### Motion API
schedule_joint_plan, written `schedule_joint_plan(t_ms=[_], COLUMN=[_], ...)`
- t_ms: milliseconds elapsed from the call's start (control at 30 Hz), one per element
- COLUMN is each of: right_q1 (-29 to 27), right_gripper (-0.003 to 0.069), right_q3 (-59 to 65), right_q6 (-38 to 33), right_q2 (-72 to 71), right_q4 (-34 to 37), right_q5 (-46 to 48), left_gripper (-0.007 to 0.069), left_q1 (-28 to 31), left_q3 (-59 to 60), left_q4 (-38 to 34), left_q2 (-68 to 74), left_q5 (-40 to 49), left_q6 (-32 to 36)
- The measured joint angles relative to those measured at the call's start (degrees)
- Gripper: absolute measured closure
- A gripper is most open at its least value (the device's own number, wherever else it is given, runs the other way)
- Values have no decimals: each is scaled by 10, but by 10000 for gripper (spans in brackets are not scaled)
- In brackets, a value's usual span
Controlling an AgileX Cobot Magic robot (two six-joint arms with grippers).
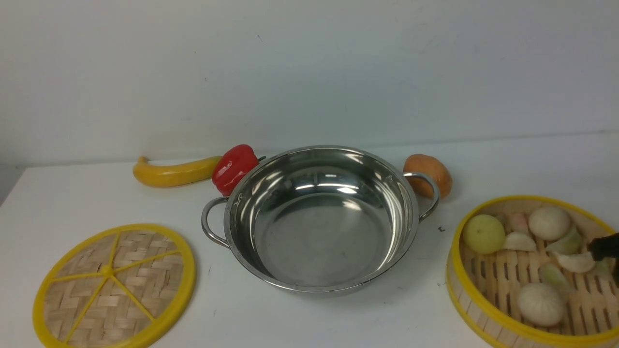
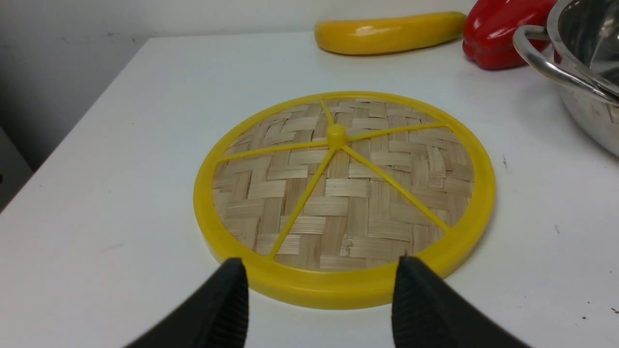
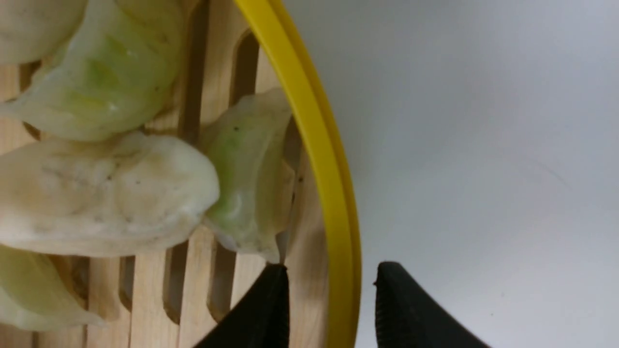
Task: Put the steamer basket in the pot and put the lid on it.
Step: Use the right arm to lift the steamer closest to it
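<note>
Here, right gripper straddles steamer basket rim, jaws apart.

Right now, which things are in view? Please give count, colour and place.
pot: one, steel, mid-table, empty
lid: one, yellow-rimmed bamboo, left of pot
basket: one, yellow-rimmed bamboo, right of pot
buns and dumplings: several, pale, in basket
banana: one, yellow, behind, left of pepper
pepper: one, red, behind pot's left handle
brown lump: one, behind pot's right handle
table: one, white
left gripper: one, black, open, in the air, short of lid
right gripper: one, black, open, astride basket's rim
</note>
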Motion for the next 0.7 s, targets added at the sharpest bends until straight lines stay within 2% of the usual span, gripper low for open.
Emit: schedule_joint_plan(t_ms=[367,700], right_q1=[0,0], right_gripper=[427,553], right_q3=[0,0], right_q6=[0,0], right_q2=[0,0], right_q4=[0,2], right_q5=[-1,4], left_gripper=[246,246], left_q1=[0,0], left_q3=[0,0], left_q4=[0,0], left_q2=[0,0], left_q5=[0,0], left_q6=[0,0])
